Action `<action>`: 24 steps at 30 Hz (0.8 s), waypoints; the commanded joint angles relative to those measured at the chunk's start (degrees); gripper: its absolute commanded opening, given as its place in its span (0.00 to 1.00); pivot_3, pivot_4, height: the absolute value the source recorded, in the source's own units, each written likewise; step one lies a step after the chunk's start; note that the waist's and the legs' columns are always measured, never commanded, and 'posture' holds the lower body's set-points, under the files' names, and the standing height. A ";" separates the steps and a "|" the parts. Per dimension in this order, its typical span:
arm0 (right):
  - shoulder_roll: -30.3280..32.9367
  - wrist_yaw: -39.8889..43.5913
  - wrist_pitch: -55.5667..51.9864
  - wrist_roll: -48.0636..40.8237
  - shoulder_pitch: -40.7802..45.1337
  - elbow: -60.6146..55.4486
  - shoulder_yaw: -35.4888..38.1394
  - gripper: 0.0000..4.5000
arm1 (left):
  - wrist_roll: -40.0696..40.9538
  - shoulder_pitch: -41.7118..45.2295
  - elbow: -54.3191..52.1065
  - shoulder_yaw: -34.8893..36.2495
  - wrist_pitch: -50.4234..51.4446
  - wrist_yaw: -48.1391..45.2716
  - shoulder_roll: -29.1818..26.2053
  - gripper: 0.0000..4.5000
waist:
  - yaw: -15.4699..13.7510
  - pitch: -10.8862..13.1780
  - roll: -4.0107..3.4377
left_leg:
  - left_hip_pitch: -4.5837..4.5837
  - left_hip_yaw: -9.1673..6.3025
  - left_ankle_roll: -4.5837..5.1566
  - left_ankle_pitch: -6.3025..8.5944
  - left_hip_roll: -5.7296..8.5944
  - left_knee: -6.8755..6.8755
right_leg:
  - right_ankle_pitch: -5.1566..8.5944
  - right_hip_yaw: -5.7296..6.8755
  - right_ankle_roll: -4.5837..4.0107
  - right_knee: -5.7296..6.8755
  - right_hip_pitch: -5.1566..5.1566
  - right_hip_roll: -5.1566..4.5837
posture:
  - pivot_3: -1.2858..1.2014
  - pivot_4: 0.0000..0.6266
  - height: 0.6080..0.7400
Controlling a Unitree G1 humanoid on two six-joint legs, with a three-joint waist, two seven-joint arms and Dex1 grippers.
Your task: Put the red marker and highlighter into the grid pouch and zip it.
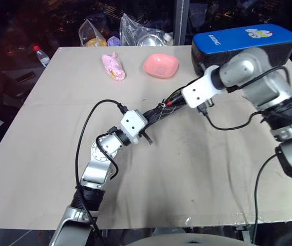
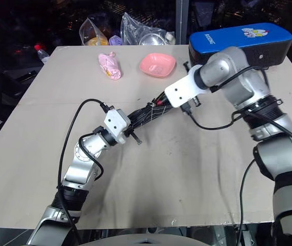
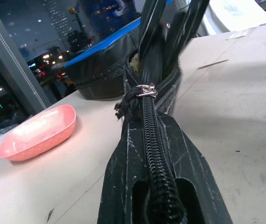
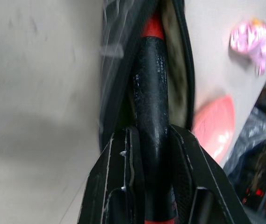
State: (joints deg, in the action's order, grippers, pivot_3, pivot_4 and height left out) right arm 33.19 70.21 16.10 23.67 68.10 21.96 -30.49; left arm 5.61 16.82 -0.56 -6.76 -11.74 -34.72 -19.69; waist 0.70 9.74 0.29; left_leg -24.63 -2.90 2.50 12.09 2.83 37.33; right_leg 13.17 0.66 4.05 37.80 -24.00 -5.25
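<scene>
A pale beige table (image 1: 43,154) stands against a dark background, with clear plastic bags (image 1: 135,31) bunched at its far edge and a bottle with a red cap (image 1: 41,55) just off the far left corner.

From the head views, a pink dish (image 1: 161,65) and a pink wrapped packet (image 1: 113,66) lie on the far part of the table, and a big blue-and-black case (image 1: 246,41) sits at the far right. Near the table's middle the grid pouch (image 1: 158,114) is stretched between the two arms. The left gripper (image 1: 147,128) is pressed together on the pouch's near end. The right gripper (image 1: 175,101) meets the pouch's far end, where a bit of red shows.

In the left wrist view, the left gripper's fingers (image 3: 123,186) are clamped on the pouch's zipper edge (image 3: 154,140), and the metal slider (image 3: 146,89) with a knotted black cord sits further along. The pink dish and the case lie beyond.

In the right wrist view, the right gripper's fingers (image 4: 118,177) pinch the red marker (image 4: 150,112) by its black part, its far red part pointing into the pouch's open mouth. I cannot make out the highlighter.
</scene>
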 commanded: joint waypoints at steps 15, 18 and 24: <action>-4.72 3.48 -42.71 -24.65 -1.33 -12.08 18.47 0.99 | -0.25 -0.39 -2.62 0.27 0.08 1.00 -0.12 0.00 | 0.01 0.00 0.00 | -0.02 -0.04 0.10 0.06 -0.04 -0.01 | 0.00 -0.03 -0.02 0.02 -0.02 0.00 | 0.52 0.24 0.89; -7.43 -0.41 -57.56 -29.78 -4.73 -17.55 21.59 0.99 | -0.09 -0.29 -2.55 0.21 0.18 0.76 -0.15 0.00 | -0.04 -0.02 -0.01 | 0.00 -0.10 0.19 0.12 -0.06 -0.02 | 0.00 -0.01 -0.03 0.05 -0.02 -0.02 | 0.52 0.24 0.89; -14.11 -10.52 -75.54 -37.14 -10.59 -24.77 25.06 0.99 | -0.05 0.03 -2.54 -0.08 0.43 0.35 -0.17 0.00 | -0.05 -0.02 -0.01 | -0.08 -0.12 0.17 0.10 0.02 -0.02 | 0.00 0.02 -0.03 0.08 -0.09 -0.19 | 0.52 0.24 0.89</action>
State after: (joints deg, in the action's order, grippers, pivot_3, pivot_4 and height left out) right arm 19.54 62.16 -56.52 -11.34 56.96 0.86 -7.75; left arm 5.57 16.29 -1.05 -7.07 -11.22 -34.25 -19.65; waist 0.64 9.73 0.28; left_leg -24.72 -3.01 2.67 12.19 2.85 37.31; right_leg 13.17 0.68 4.02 37.89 -24.12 -5.43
